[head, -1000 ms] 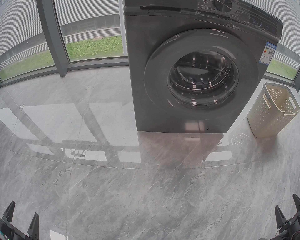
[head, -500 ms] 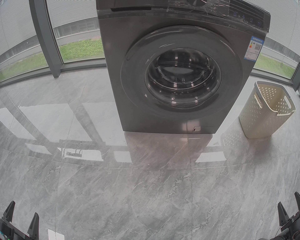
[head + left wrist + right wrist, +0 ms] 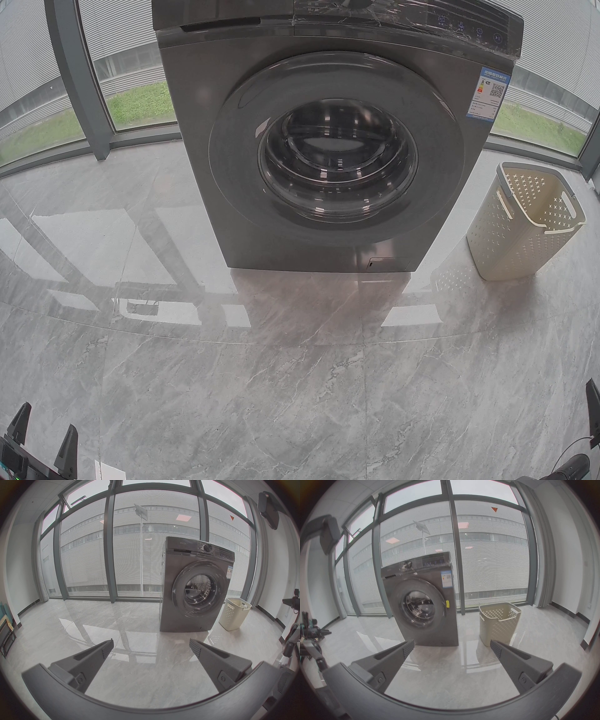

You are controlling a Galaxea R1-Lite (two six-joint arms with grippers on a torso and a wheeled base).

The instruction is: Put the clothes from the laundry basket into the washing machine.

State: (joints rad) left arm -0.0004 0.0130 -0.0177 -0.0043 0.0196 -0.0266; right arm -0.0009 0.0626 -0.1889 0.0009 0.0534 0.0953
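The left gripper (image 3: 151,641) and right gripper (image 3: 452,642) hung low, fingers of the 2 spread wide, holding nothing. Ahead of both, well apart across the glossy floor (image 3: 250,387), stood the washing machine (image 3: 337,156), its round door closed. The laundry basket (image 3: 506,244) stood upright near it, ahead of the right gripper.

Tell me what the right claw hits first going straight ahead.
Probably the washing machine, near its corner beside the laundry basket; depth is unclear, so the right claw might pass between them.
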